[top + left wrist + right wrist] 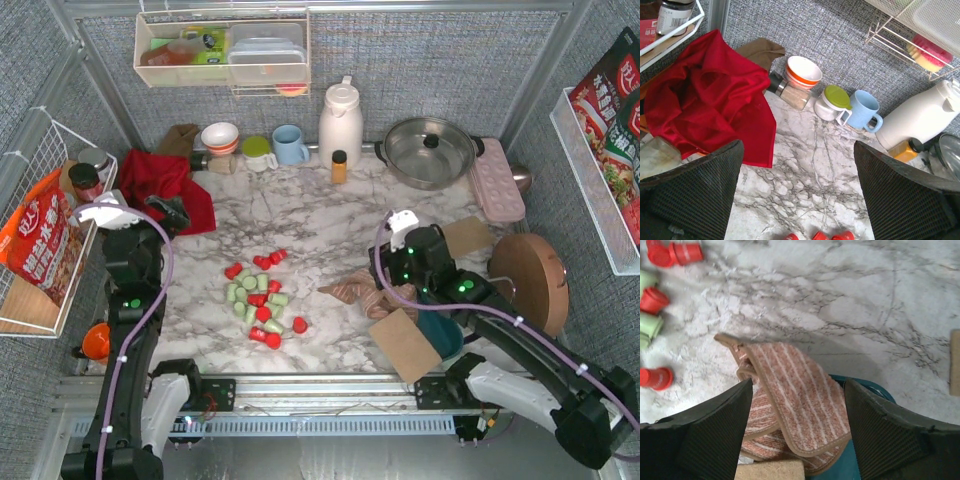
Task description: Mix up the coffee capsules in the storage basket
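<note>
Red and pale green coffee capsules (262, 298) lie in a loose bunch on the marble table (330, 220), near the middle. None of them can be seen inside the storage basket (441, 336). They are well apart from it.

The storage basket is dark teal. It sits near the front of the table, on the right side, and the right arm hides part of it. A striped cloth (795, 400) in pink and tan lies over part of its edge. A flat piece of cardboard (405, 345) lies just beside it.

The right gripper (797, 435) hangs over the striped cloth and the basket edge. Its two fingers are spread apart and pinch nothing. A few capsules show to the left of it in the right wrist view.

The left gripper (799, 195) hovers over bare table at the left, near a red cloth (710, 100). Its fingers are spread wide too, with nothing between them.

At the back of the table stand a blue mug (290, 145), a white jug (340, 125) and a metal pot (430, 150).
</note>
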